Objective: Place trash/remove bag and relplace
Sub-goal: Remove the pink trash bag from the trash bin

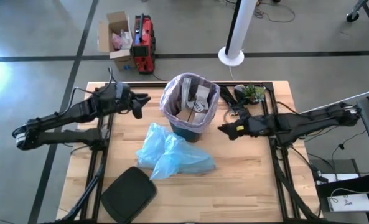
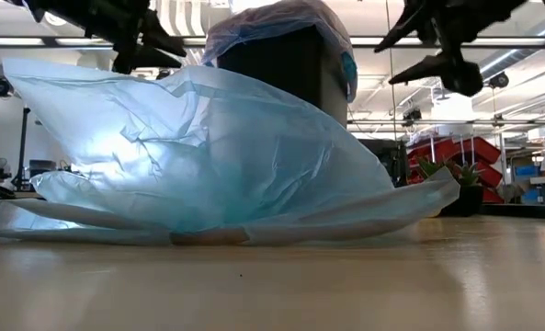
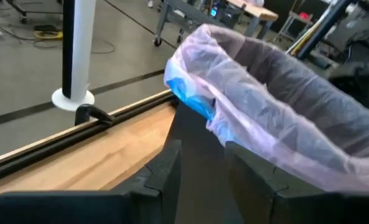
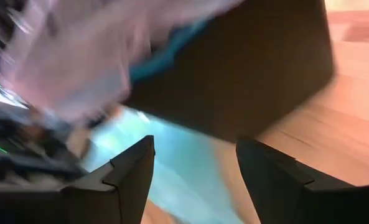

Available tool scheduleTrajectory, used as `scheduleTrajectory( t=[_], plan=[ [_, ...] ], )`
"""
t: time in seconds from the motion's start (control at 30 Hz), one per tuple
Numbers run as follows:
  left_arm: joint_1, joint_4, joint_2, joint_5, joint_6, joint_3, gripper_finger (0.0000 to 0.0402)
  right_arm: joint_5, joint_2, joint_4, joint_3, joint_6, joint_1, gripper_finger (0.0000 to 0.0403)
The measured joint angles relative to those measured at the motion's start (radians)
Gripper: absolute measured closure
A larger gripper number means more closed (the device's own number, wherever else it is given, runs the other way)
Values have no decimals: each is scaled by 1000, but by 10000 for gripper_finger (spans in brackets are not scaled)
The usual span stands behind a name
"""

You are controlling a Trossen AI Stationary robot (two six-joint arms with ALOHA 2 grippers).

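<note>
Bag (image 1: pixel 172 94): we find it lining the bin (image 1: pixel 190 129), thin, slippery, tearable; take it at the rim.
Left gripper (image 1: pixel 136 104): narrowly parted, empty.
Right gripper (image 1: pixel 224 129): half open, empty.

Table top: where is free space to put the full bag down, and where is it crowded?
Bare wood lies in the near right part of the table, right of the blue bag and black lid. The far right corner is crowded, with a small plant beside the bin.

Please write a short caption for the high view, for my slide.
Two end effectors, left and right, flank the bin lined with the bag; a blue bag lies beside it.
</note>
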Motion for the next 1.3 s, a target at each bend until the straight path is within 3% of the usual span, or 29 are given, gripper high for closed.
scheduleTrajectory(
  t=[0.13, 0.23, 0.33, 0.4, 0.6, 0.83, 1.3],
  plan=[
    [-8, -1, 5, -3, -3, -7, 262, 60, -47, 497, -246, 87, -3, 194],
    [-9, -2, 11, 0, -20, -8, 241, 120, 12, 854, -389, 122, -2, 187],
    [-10, 9, 11, -4, -62, -8, 219, 215, 87, 1101, -461, 129, -3, 176],
    [-11, 16, 14, -4, -74, -8, 206, 259, 139, 1167, -475, 135, -12, 171],
    [-11, 80, 25, -4, -122, -8, 175, 214, 304, 1226, -422, 188, -52, 178],
    [-11, 127, 49, -4, -158, -8, 157, 214, 430, 1570, -410, 71, -61, 195],
    [-12, 131, 103, 12, -211, -8, 184, 96, 432, 1631, -414, 69, -50, 229]
  ],
)
